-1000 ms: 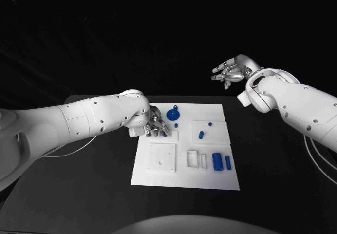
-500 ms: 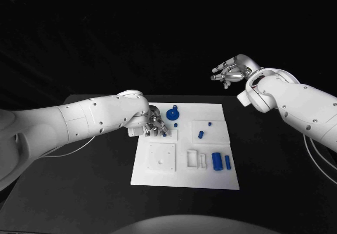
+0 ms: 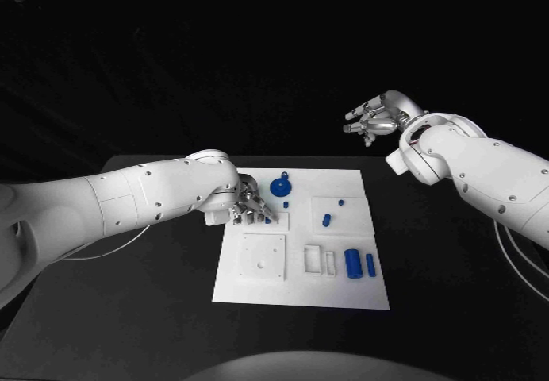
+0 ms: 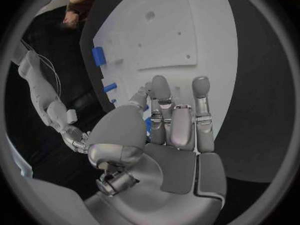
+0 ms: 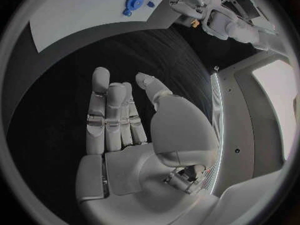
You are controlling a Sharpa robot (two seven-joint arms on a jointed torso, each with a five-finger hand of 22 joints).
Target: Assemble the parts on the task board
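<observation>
While seemingly unmoved, left robot hand [image 3: 250,205].

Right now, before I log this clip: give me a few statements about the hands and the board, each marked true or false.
1. The left hand is down over the task board. True.
2. The right hand grips a blue part. False: it holds nothing, raised beyond the table's far edge.
3. The round blue part lies near the board's far edge. True.
4. The two blue cylinders lie under the left hand. False: they lie apart from it, on the board's near right.
</observation>
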